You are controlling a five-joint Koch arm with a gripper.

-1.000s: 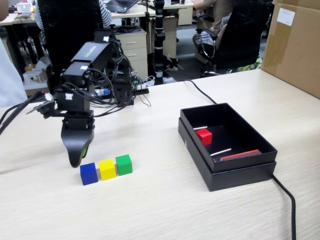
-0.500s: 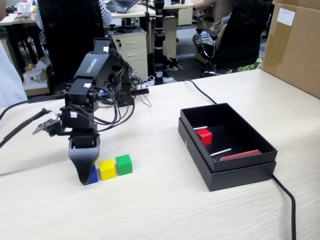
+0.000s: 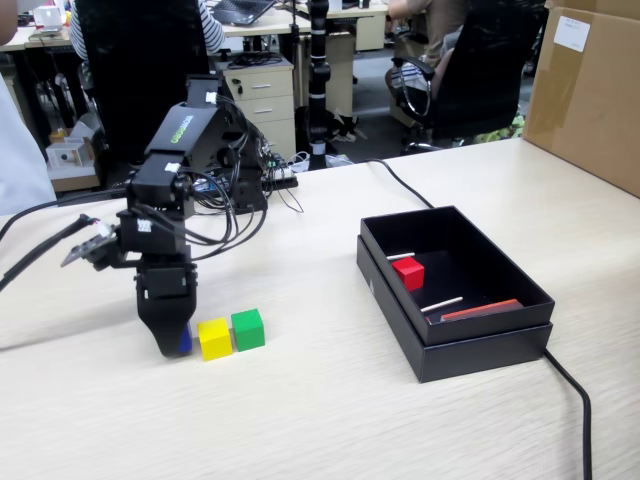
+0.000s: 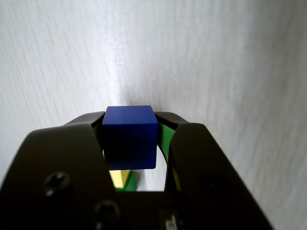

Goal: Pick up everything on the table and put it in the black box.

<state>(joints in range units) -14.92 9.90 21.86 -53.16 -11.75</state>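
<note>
Standing one of four: small matte red cube (image 3: 407, 272) is lying inside the shallow black box (image 3: 470, 353). Claw (image 4: 130, 125) is pinching the blue cube (image 4: 130, 136) on the beige tabletop (image 3: 320, 420); yellow cube (image 3: 214, 338) and green cube (image 3: 247, 328) are waiting beside it.

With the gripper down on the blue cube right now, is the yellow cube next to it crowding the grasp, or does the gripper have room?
Probably room enough. In the wrist view the blue cube sits between both jaws of the gripper, which look closed against its sides. The yellow cube sits right beside the gripper in the fixed view, apparently outside the jaws.
</note>
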